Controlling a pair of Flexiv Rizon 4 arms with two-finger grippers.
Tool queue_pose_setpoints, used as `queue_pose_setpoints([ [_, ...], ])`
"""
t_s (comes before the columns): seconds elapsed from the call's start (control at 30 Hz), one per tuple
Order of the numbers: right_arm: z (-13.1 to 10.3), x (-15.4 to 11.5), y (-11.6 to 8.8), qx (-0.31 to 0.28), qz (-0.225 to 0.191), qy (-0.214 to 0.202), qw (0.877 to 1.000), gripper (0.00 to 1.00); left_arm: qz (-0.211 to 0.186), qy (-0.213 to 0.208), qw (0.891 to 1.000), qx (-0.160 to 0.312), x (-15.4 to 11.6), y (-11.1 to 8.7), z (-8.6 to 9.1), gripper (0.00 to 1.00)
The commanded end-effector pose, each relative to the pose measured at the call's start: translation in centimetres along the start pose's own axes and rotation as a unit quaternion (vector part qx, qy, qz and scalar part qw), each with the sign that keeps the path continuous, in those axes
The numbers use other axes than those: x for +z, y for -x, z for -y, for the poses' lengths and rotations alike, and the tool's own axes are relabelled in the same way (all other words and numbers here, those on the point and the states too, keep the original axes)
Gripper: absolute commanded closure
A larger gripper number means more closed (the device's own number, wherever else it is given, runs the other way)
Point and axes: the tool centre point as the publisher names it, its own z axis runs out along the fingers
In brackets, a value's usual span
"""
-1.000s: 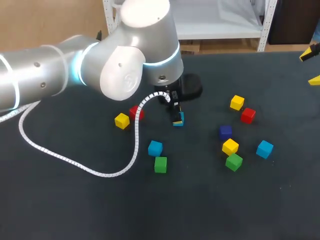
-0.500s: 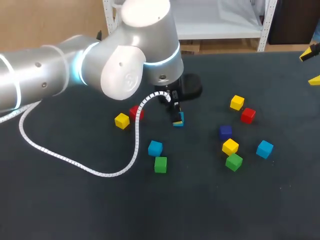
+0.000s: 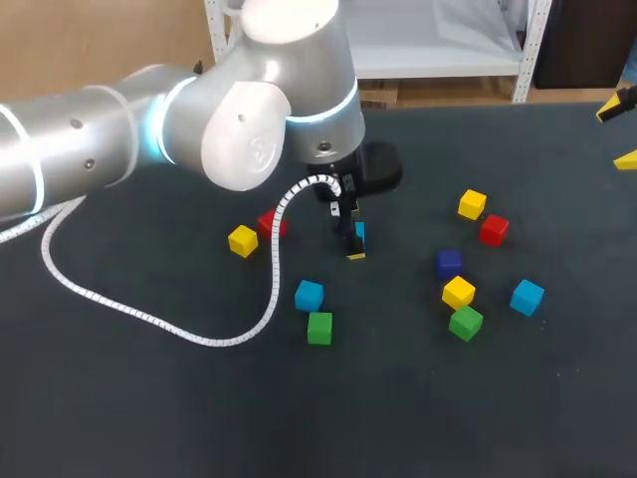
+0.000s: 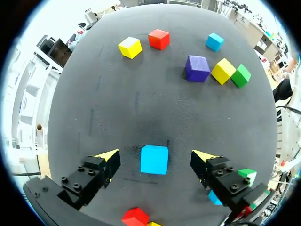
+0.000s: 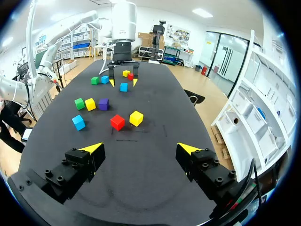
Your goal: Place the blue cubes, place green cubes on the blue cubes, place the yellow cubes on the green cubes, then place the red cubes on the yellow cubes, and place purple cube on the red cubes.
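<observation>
Though clamped few seconds back, now released: left gripper point(image 4: 155, 155) tips spread wide, flanking small light-blue cube point(image 4: 154, 159), untouched. Cube flat on dark grey table point(image 4: 117, 99), mid-table. Judged: blue base set, stacking not begun.

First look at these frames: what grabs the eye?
The big silver left arm stretched across the dark table, its open jaws straddling a small light blue cube without touching it. Around it, loose coloured cubes, none stacked; the lone dark purple cube sits right of centre.
</observation>
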Motion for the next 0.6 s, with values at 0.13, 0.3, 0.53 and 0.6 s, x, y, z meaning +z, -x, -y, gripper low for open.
queue_pose_setpoints([
  [0.13,-0.1,0.0,0.0,0.0,0.0,-0.002,1.0,0.0,0.007,0.012,1.0,0.016,-4.3,-2.0,3.8,0.0],
  [0.3,-0.1,0.0,0.0,0.0,0.0,-0.002,1.0,0.0,0.005,0.006,0.999,0.033,-6.2,-4.0,6.9,0.0],
  [0.53,-0.1,0.0,0.0,0.0,0.0,-0.002,1.0,0.0,0.009,0.009,0.999,0.045,-7.4,-7.3,9.3,0.0],
  [0.6,-0.1,0.0,0.0,0.0,0.0,-0.002,1.0,0.0,0.009,0.008,0.998,0.054,-7.1,-8.0,9.6,0.0],
])
